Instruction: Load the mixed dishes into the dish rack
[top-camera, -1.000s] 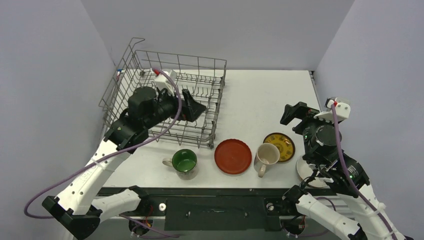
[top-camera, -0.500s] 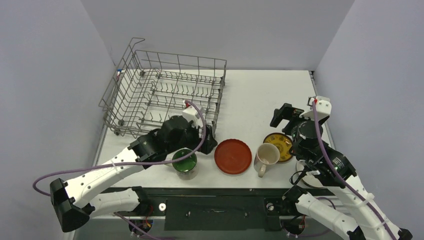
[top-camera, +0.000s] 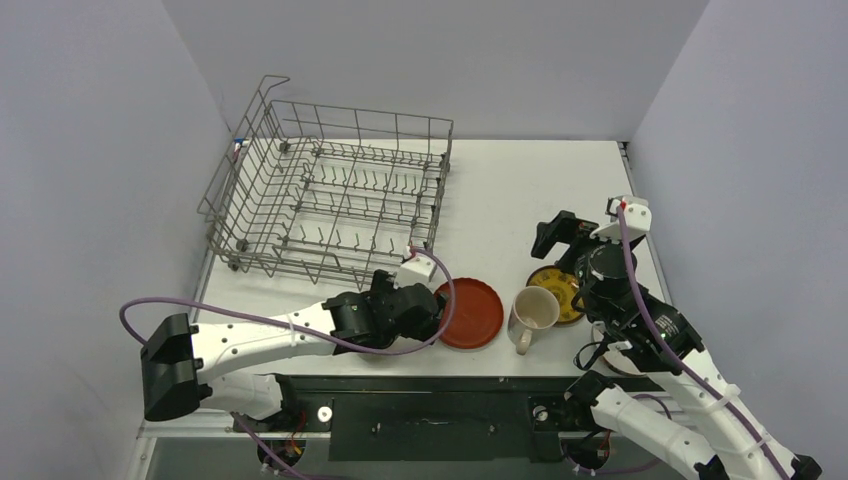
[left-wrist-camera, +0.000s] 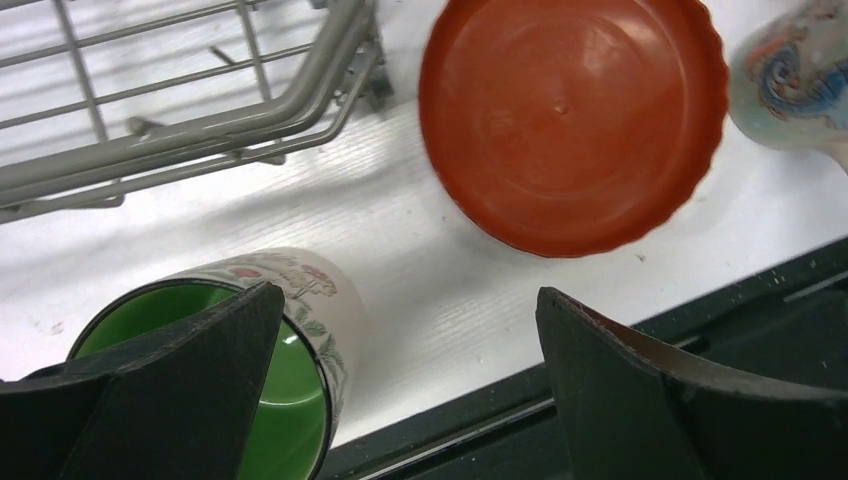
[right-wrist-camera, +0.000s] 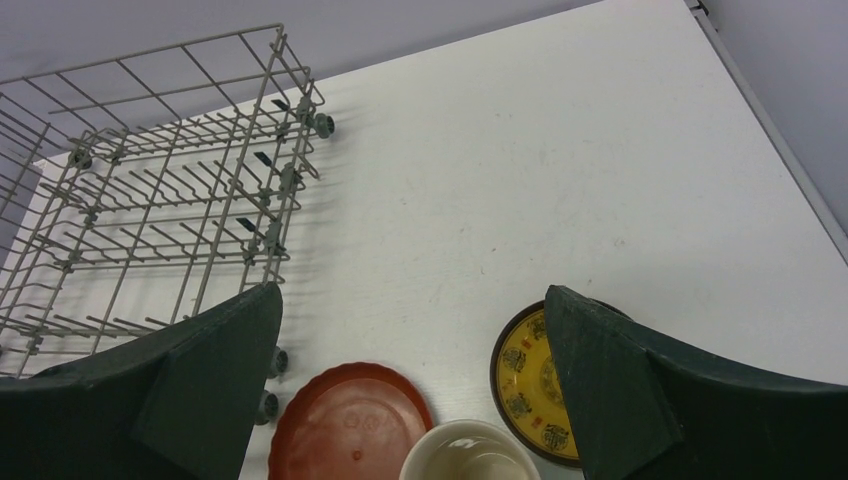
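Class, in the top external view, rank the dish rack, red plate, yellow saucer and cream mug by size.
1. dish rack
2. red plate
3. yellow saucer and cream mug: too close, saucer partly hidden.

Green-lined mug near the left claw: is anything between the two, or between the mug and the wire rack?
Nothing visible. The open left gripper hangs over the green-lined floral mug. Bare white table separates mug from the grey wire dish rack; only the rack's own wall needs clearing.

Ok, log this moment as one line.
left jaws: open, over green-lined floral mug | right jaws: open, empty, above yellow patterned saucer | red round plate: on table | grey wire dish rack: holds nothing
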